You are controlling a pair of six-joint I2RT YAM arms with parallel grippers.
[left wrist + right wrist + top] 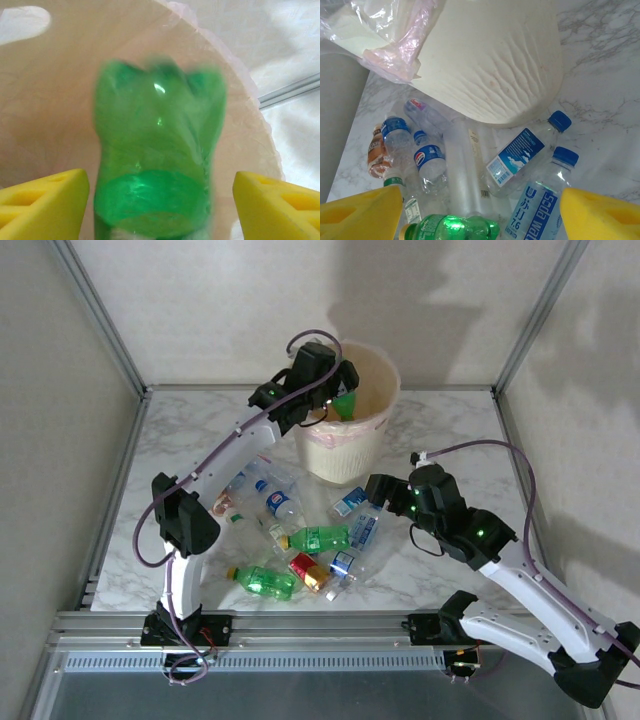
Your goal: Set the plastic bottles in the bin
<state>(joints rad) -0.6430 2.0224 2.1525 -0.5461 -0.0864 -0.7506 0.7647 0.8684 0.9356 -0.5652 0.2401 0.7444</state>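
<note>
Green bottle (159,150): hanging base-first over the mouth of the bin (375,430), placed so that it can fall straight inside; its outline is blurring.
Left hand (161,200): standing wide open, with a gap showing at the bottle's right side, so judged to be gripping nothing.
Other plastic bottles (318,538): lying heaped on the worktop (450,430), just in front of the bin.
Right hand (481,212): hovering spread open above that heap, holding nothing, probably lining up a pick.
</note>
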